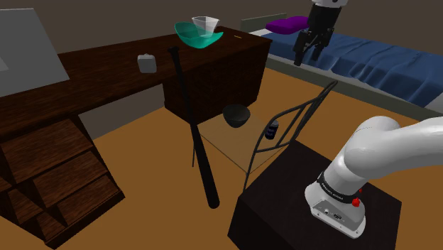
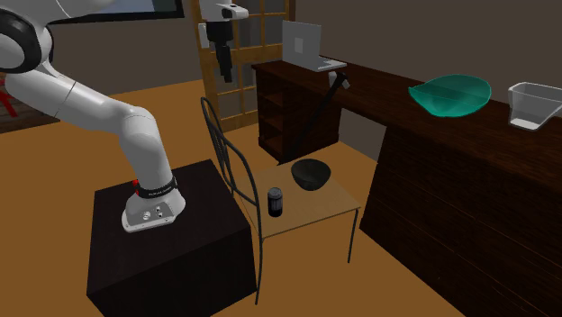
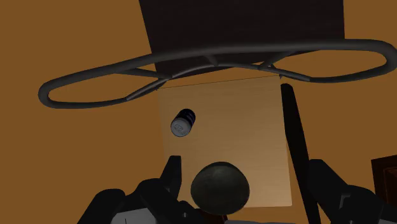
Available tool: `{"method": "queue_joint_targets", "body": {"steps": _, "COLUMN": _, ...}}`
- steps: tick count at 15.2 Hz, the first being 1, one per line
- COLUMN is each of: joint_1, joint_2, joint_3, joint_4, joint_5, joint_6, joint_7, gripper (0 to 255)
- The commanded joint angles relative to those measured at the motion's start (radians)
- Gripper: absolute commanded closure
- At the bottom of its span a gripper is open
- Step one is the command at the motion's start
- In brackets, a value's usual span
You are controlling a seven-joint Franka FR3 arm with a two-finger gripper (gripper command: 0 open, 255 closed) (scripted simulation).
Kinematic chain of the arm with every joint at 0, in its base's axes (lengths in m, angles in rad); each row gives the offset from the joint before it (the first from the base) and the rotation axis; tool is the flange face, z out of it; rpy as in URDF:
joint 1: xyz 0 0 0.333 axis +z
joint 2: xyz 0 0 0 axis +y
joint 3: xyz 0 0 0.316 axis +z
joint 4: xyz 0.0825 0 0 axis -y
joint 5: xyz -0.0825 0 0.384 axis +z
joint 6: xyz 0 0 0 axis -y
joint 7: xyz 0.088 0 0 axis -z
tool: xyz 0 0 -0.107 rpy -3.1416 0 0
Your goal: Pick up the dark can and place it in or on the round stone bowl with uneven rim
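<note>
Black box (image 1: 277, 199) first: the arm stands on it. Just past the box is a thin wire chair back (image 1: 302, 117). Right behind that, on the pale chair seat (image 1: 227, 145), stands the dark can (image 1: 272, 130). It is upright, close to the wire back, and nothing touches it. A bit further along the seat sits the dark round bowl (image 1: 236, 115), near the can but apart from it. A black bat (image 1: 195, 135) stands beside the seat and leans on the brown desk (image 1: 106, 85).

High over all this hangs the gripper (image 3: 245, 164). Its two fingers are spread wide and hold nothing. The can and the bowl are both below it.

The can looks small, so I think it is light. Its sides should be hard, not squishy, but smooth and round — it could slip or tip over. The best place to hold it is around the middle, one finger on each side, coming down from the top. The wire back is very close, so the fingers should keep away from it.
</note>
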Motion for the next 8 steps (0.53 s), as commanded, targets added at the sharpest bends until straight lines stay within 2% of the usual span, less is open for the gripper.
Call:
{"method": "queue_joint_targets", "body": {"steps": 1, "joint_1": 0.0, "joint_2": 0.0, "joint_3": 0.0, "joint_4": 0.0, "joint_5": 0.0, "joint_6": 0.0, "joint_7": 0.0, "gripper": 0}}
{"method": "queue_joint_targets", "body": {"steps": 8, "joint_1": -0.025, "joint_2": 0.024, "joint_3": -0.067, "joint_4": -0.201, "joint_5": -0.04, "joint_6": 0.226, "joint_7": -0.029, "gripper": 0}}
